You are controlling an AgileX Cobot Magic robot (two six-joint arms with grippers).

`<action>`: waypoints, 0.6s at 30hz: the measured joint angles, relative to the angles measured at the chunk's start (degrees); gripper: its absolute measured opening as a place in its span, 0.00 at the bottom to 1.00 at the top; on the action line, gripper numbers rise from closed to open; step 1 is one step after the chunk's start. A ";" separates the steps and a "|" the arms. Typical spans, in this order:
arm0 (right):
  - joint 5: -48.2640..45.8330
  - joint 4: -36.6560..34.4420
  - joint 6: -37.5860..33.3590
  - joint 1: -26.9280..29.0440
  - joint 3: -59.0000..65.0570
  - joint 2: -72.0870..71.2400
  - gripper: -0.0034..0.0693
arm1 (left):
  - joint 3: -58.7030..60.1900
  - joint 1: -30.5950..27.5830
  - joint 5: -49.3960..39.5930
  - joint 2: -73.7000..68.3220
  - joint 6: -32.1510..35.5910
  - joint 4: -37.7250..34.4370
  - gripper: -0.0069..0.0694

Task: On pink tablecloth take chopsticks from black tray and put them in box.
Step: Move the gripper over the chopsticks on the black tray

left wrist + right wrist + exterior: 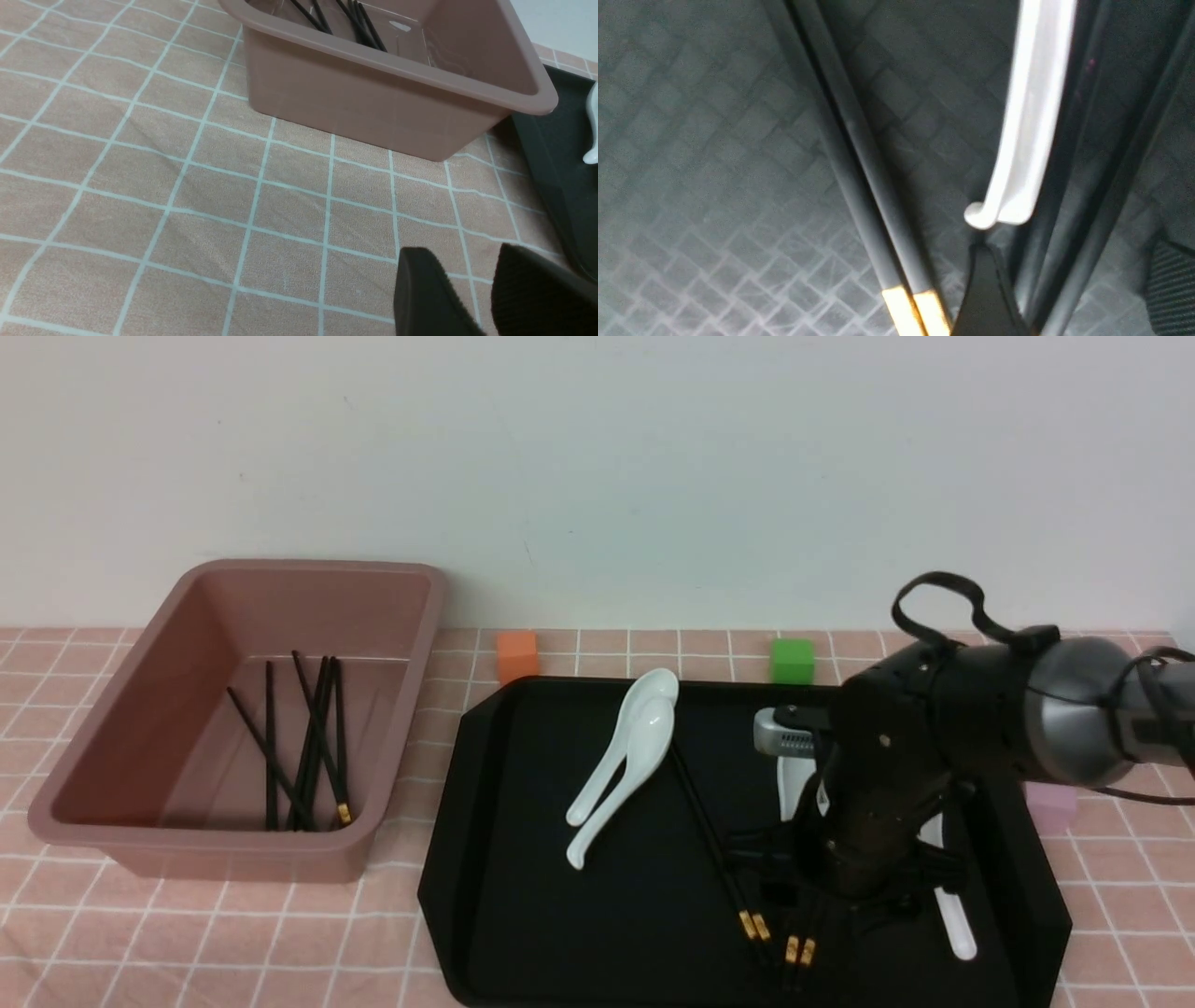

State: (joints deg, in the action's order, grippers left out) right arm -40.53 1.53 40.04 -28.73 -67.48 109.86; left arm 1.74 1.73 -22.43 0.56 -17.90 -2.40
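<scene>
No readable brand or writing. Right claw (1069,273) spread over black tray (607,933), straddling chopsticks (1062,210); white spoon handle (1024,140) close by, seemingly in the way. Left claw (448,284) spread over pink tablecloth (210,261). More chopsticks (308,747) inside box (233,859).

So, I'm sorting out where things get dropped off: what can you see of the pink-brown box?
The box is a deep, rectangular tub, dusty brownish-pink and plastic-looking, with rounded corners and a rolled rim. It stands upright and open-topped on the pink tablecloth, left of the black tray. Several black chopsticks lie crossed inside; neither gripper touches it.
</scene>
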 joint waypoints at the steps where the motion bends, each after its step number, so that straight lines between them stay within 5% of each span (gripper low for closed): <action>1: 0.06 0.07 0.04 0.06 -0.08 0.19 0.66 | 0.00 0.00 0.00 0.00 0.00 0.00 0.40; 6: -0.24 0.03 0.11 0.68 -0.39 0.52 0.63 | 0.00 0.00 0.00 0.00 0.00 0.00 0.40; 18: -1.26 0.61 -1.87 1.28 -0.45 0.70 0.36 | 0.00 0.00 0.00 0.00 0.00 0.00 0.40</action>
State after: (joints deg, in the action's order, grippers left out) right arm -41.79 2.13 38.17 -27.45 -67.94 110.56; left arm 1.74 1.73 -22.43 0.56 -17.90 -2.40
